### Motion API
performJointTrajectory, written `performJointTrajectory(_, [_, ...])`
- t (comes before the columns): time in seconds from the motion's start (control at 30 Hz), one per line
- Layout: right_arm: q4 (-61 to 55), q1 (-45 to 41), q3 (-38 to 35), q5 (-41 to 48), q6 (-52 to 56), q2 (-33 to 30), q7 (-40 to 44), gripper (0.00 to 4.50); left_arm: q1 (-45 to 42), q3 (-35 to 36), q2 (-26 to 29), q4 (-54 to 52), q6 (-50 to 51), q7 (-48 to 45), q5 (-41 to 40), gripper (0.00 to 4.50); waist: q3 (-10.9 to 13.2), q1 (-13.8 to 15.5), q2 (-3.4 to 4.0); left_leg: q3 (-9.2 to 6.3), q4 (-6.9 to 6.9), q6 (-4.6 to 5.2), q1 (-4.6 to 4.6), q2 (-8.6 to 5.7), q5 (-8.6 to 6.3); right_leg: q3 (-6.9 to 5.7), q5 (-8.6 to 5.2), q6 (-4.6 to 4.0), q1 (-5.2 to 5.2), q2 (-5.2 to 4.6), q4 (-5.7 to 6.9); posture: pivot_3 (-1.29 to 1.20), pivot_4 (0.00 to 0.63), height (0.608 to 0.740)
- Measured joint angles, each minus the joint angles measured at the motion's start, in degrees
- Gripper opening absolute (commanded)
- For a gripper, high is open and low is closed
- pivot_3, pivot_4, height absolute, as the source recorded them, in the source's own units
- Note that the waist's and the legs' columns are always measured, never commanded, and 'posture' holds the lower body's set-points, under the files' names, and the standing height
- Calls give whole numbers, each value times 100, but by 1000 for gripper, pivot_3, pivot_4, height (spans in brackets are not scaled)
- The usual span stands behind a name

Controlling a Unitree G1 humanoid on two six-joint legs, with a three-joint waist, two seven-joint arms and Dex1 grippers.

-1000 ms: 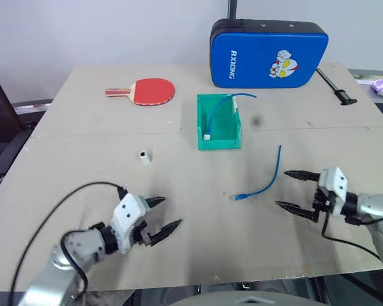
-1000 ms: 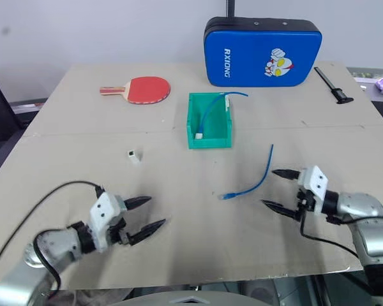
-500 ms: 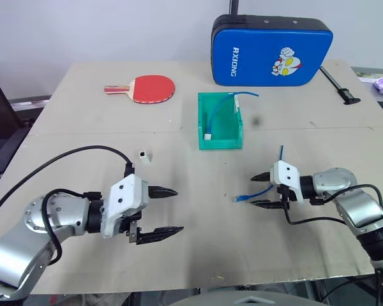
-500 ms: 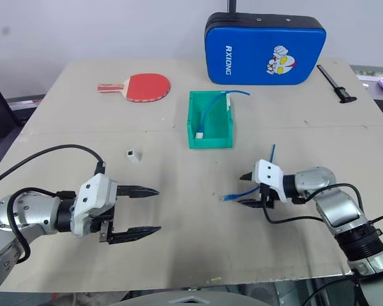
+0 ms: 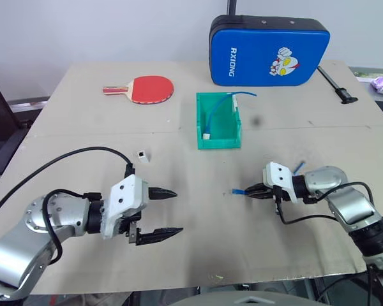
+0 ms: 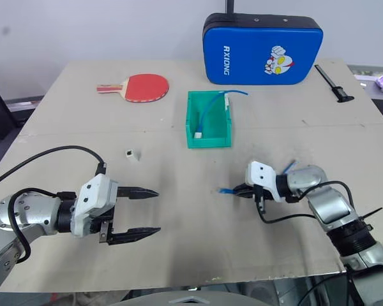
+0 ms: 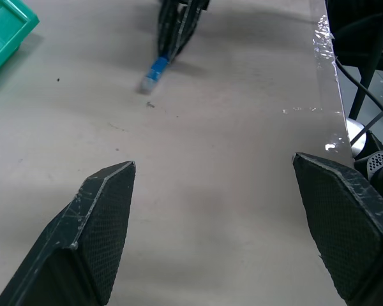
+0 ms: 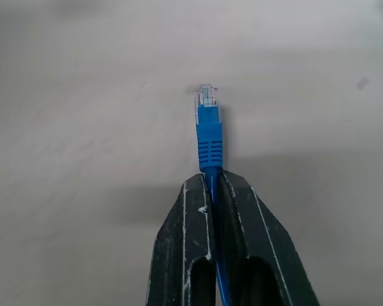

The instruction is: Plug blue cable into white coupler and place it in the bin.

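Note:
The blue cable (image 8: 207, 121) lies on the table right of centre, its clear plug pointing left. My right gripper (image 5: 254, 190) is shut on the cable just behind the plug, and the cable's tail (image 5: 298, 167) sticks up behind the hand. The wrist view shows the fingers (image 8: 239, 210) pinched on the cable just behind the blue boot. The white coupler (image 5: 142, 155) stands alone on the table left of centre, well away from both grippers. My left gripper (image 5: 177, 211) hovers open and empty at the front left, pointing right. The green bin (image 5: 228, 135) sits at mid-table beyond the cable.
Inside the bin lies another blue cable (image 5: 212, 115) with a white block at its end. A red paddle (image 5: 150, 89) lies at the back left, a blue padded case (image 5: 268, 51) stands at the back, and a black tool (image 5: 337, 87) lies at the back right.
My right gripper moved left onto the cable and shut on it just behind the plug. The left arm rose and turned to the right early on, then held still.

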Motion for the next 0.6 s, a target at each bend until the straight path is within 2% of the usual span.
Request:
performJointTrajectory(0.2, [1104, -1093, 454, -408, -382, 725, 27, 70, -103, -2, -20, 79, -11, -27, 83, 4027, 3, -58, 1, 0, 0, -4, 0, -1, 2, 0, 1, -1, -1, 2, 2, 0, 150, 728])
performJointTrajectory(0.3, [1596, -1398, 616, -633, -699, 845, 125, 70, -104, -2, -40, 116, -10, -26, 99, 4027, 2, -22, -1, -2, 0, -14, -2, -2, 8, -2, 1, 0, 0, 0, 1, 0, 150, 728])
performJointTrajectory(0.4, [2062, -1576, 707, -818, -863, 1107, 112, 941, -131, -6, -120, 126, -10, -16, 99, 4027, 3, -27, 0, -1, 0, -25, -6, -1, 13, -1, 1, 0, -2, -1, -1, 0, 150, 728])
performJointTrajectory(0.6, [1871, -1399, 539, -808, -972, 895, 124, 3792, -298, -124, -175, 227, 5, 30, 111, 4027, 3, 24, 0, -4, -2, -23, -5, -1, 12, -3, 1, 1, -1, -3, 0, 0, 150, 728])
